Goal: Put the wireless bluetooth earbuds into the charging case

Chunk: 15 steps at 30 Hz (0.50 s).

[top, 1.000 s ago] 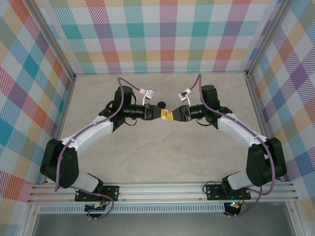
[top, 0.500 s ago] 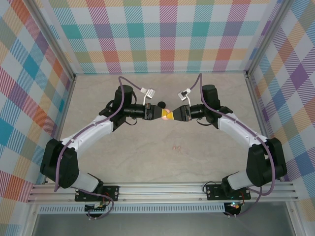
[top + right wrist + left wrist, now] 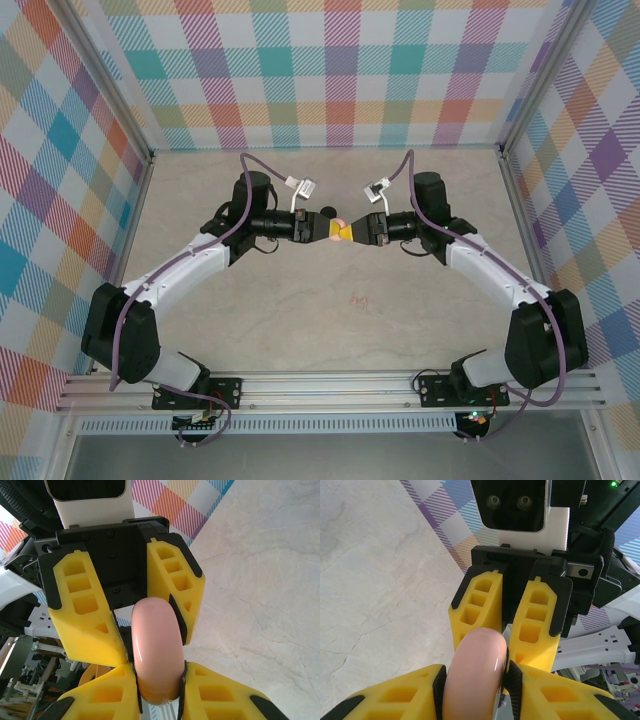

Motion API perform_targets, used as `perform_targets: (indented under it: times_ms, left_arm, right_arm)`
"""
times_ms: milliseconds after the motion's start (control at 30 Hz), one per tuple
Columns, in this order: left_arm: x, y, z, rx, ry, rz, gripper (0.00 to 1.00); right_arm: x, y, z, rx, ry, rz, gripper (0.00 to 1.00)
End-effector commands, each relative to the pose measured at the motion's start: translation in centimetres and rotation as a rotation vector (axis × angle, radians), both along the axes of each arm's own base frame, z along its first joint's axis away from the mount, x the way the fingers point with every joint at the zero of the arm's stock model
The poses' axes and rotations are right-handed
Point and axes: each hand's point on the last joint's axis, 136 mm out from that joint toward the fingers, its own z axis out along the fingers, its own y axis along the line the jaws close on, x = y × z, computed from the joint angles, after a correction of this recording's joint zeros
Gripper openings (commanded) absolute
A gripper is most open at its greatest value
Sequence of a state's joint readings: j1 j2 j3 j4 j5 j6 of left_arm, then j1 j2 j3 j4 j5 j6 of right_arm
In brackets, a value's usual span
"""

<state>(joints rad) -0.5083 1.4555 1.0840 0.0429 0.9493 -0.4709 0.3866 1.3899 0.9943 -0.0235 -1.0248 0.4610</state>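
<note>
My right tool [image 3: 159,674] has clamped onto the pink charging case [image 3: 154,645]; my left tool [image 3: 475,676] is slackening, barely parted. Hand-off nearly done.

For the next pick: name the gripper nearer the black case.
Left. The left gripper sits just beside the black case; right gripper, gripping the pink case, is farther off.

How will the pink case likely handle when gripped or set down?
The case looks glossy and curved, so it may slip between the pads. It shows no dent there, so it is probably rigid. Its rounded rim suggests it could roll if set on edge.
</note>
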Motion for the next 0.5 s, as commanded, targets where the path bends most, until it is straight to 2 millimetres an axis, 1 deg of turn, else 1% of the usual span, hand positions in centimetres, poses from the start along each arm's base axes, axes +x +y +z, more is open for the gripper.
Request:
perform_targets:
  times_ms: [0, 67, 133, 200, 400, 467]
  left_arm:
    - [-2.5, -0.7, 0.9, -0.008, -0.01, -0.085, 0.38]
    - [-2.5, -0.7, 0.8, -0.006, -0.004, -0.086, 0.36]
    - [-2.6, -0.8, 0.8, -0.007, -0.004, -0.088, 0.36]
    - [-2.6, -0.8, 0.7, -0.004, -0.001, -0.085, 0.38]
    - [-2.5, -0.8, 0.5, 0.001, 0.006, -0.081, 0.38]
    - [-2.5, -0.9, 0.4, 0.002, 0.01, -0.08, 0.41]
  right_arm:
    - [0.5, -0.2, 2.1, 0.029, -0.092, -0.032, 0.19]
    - [0.7, -0.2, 2.1, 0.024, -0.093, -0.045, 0.19]
    - [0.9, -0.3, 2.0, 0.018, -0.093, -0.06, 0.19]
    - [1.1, -0.3, 1.9, 0.016, -0.089, -0.069, 0.19]
    - [1.4, -0.4, 2.0, 0.011, -0.094, -0.086, 0.19]
    - [1.6, -0.4, 1.9, 0.006, -0.091, -0.095, 0.19]
